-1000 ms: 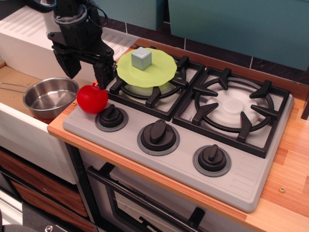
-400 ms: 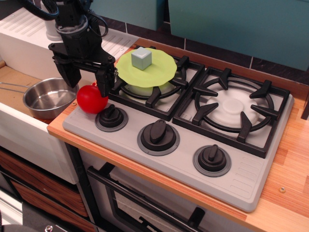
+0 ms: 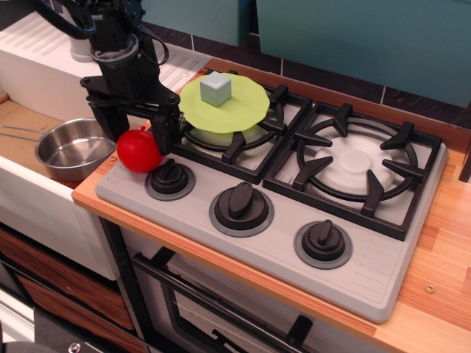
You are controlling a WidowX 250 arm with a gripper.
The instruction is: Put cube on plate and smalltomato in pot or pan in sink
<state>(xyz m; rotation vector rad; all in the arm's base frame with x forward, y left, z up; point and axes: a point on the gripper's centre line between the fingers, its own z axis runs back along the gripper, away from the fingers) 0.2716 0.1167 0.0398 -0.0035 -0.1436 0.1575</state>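
Tomato (image 3: 138,151), glossy bright red and round, sits at the front left corner of the grey stove (image 3: 280,220), just left of the nearest knob (image 3: 170,179). The black gripper (image 3: 134,131) stands over it with its fingers spread wide, one on each side of the tomato, not closed on it. The pale grey-blue cube (image 3: 215,89) rests on the lime-green plate (image 3: 243,110), which lies on the left burner. The shiny steel pan (image 3: 73,148) sits in the tan sink (image 3: 18,121), near the tomato.
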